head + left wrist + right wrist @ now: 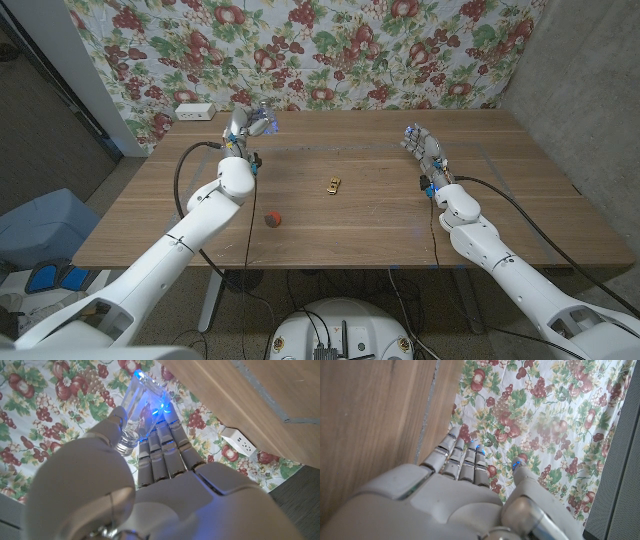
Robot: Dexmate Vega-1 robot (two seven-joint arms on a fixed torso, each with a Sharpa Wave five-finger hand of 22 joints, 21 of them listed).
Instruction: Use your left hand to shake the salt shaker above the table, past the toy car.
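Note:
My left hand (243,128) is raised above the table's far left part and holds a clear glass salt shaker (262,120). In the left wrist view the shaker (134,415) is gripped between the thumb and the fingers (165,450), tilted, blue light on it. A small yellow toy car (333,185) sits on the table's middle, nearer to me and to the right of that hand. My right hand (424,150) stands at the right side of the table with its fingers (462,457) partly bent and close together, holding nothing.
A small red object (271,217) lies on the wooden table (520,210) in front of the left arm. A white power strip (194,111) lies at the far left edge. A floral cloth (330,50) hangs behind the table.

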